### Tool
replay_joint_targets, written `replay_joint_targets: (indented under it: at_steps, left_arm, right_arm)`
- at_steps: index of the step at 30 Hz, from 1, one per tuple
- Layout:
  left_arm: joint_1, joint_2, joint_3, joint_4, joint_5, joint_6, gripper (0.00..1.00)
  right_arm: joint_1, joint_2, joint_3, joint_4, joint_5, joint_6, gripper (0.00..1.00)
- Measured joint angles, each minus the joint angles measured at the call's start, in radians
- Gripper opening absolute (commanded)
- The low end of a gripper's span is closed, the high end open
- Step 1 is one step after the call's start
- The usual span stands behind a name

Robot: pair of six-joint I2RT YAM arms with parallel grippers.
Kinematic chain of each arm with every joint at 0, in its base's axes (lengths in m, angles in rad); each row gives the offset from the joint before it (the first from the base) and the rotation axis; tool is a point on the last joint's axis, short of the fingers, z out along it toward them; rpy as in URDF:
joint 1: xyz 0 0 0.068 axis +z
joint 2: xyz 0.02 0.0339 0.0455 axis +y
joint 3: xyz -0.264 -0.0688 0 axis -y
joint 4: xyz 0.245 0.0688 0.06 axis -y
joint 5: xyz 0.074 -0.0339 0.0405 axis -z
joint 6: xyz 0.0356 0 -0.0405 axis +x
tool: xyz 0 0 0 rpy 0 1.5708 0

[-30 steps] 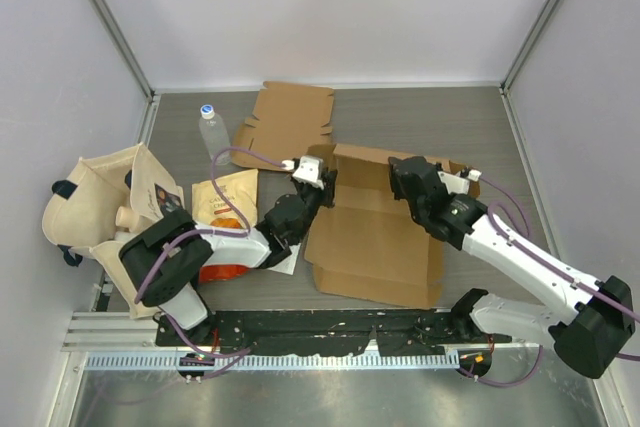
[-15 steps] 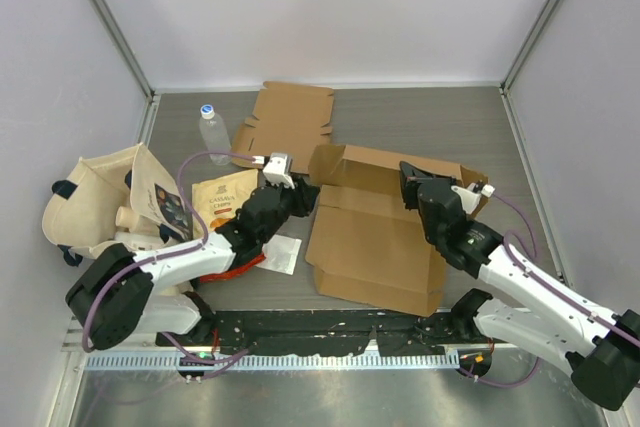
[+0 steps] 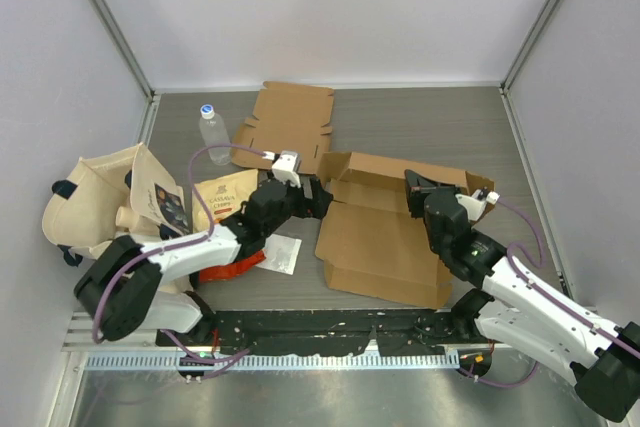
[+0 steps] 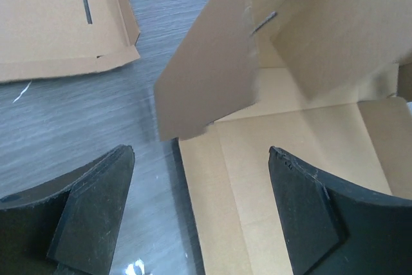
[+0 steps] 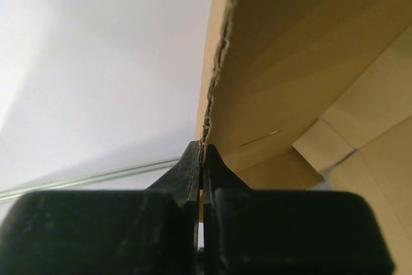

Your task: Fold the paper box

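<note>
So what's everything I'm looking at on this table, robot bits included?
paper box: one, brown, half folded, centre-right
flat cardboard sheet: one, brown, at the back
water bottle: one, clear, blue cap, back left
cloth bag: one, beige, far left
dark packet: one, at the bag's mouth
snack pouch: one, tan and orange, beside the bag
red packet: one, partly under the left arm
white paper: one, near the pouch
table: one, grey
left gripper: one, black, open, by the box's left flap
right gripper: one, black, shut on a raised box wall
</note>
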Motion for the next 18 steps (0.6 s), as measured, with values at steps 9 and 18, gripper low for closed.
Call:
replay_joint_targets:
  at_steps: [9, 18]
  left_arm:
    - [0.0, 0.223, 0.135, -0.034, -0.021, 0.05, 0.49]
    - [0.003, 0.231, 0.252, -0.143, -0.002, 0.087, 0.0]
  right_arm:
    - [-0.002, 0.0, -0.062, 0.028, -0.003, -0.008, 0.01]
    - [-0.008, 0.011, -0.062, 0.042, 0.016, -0.014, 0.01]
